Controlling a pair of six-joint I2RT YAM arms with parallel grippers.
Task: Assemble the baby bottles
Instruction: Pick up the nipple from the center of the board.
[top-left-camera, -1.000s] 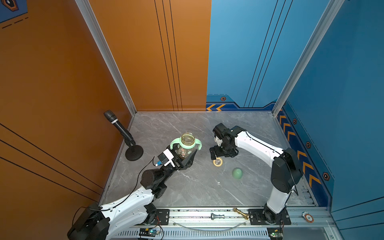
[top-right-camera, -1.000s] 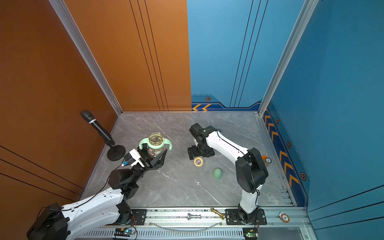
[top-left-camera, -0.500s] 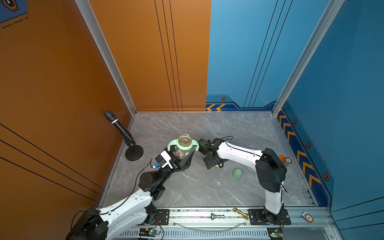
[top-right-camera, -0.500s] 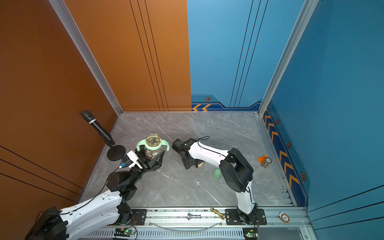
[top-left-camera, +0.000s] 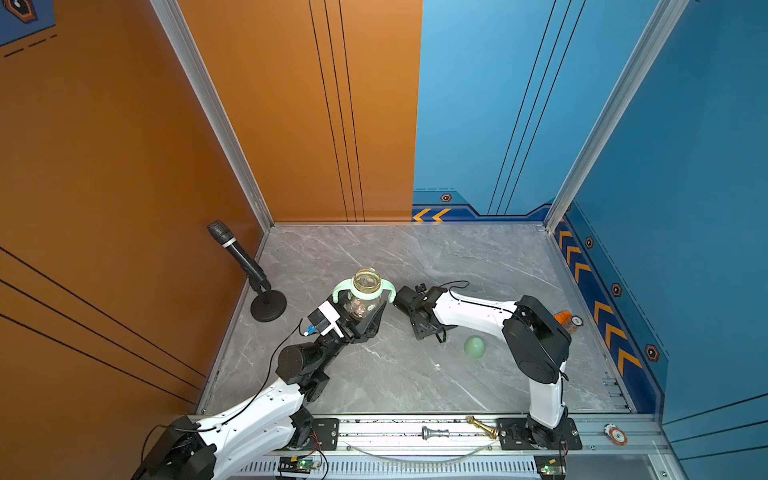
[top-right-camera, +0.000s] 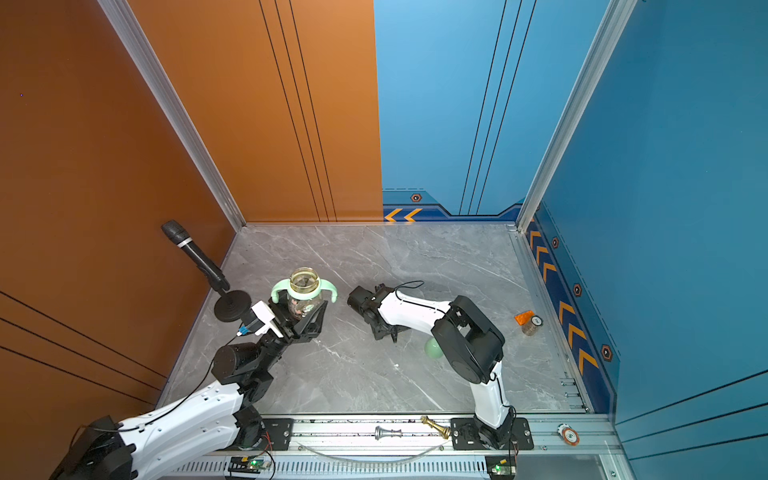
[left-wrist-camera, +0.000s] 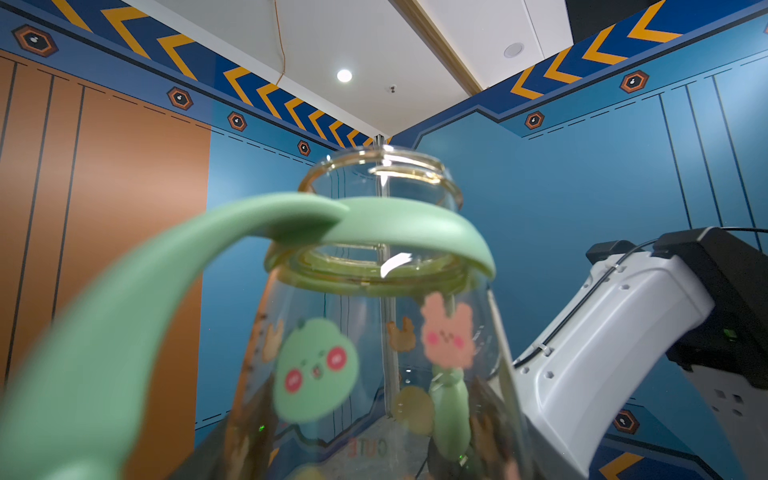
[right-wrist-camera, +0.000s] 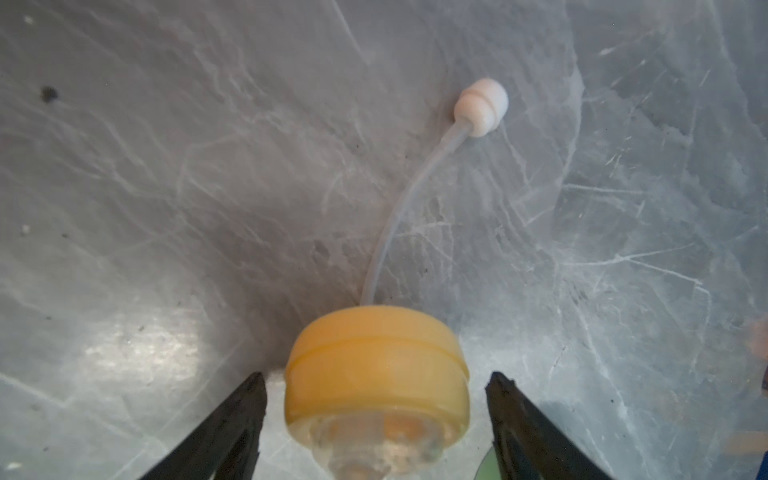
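Observation:
My left gripper (top-left-camera: 362, 316) is shut on the lower body of the clear amber-tinted baby bottle (top-left-camera: 366, 286), which it holds upright above the floor. The mint-green two-handled ring (top-left-camera: 340, 291) sits round the bottle's neck, and its mouth is uncovered. In the left wrist view the bottle (left-wrist-camera: 374, 332) and ring (left-wrist-camera: 166, 311) fill the frame. My right gripper (top-left-camera: 428, 333) points down at the floor, open. Its fingertips (right-wrist-camera: 253, 386) stand on either side of the pale yellow collar (right-wrist-camera: 374, 353), with a gap on each side. The collar's straw (right-wrist-camera: 399, 199) trails across the floor. The mint-green dome cap (top-left-camera: 474, 347) lies beside the right arm.
A microphone on a round stand (top-left-camera: 268, 305) is at the left wall. A small brown jar with an orange piece (top-left-camera: 571, 322) lies by the right wall. Two chess pieces (top-left-camera: 434, 432) and a chip (top-left-camera: 617, 434) rest on the front rail.
My right gripper has come down over the yellow collar, which it now hides in the top views, and its jaws have narrowed. The left gripper and bottle shifted slightly left.

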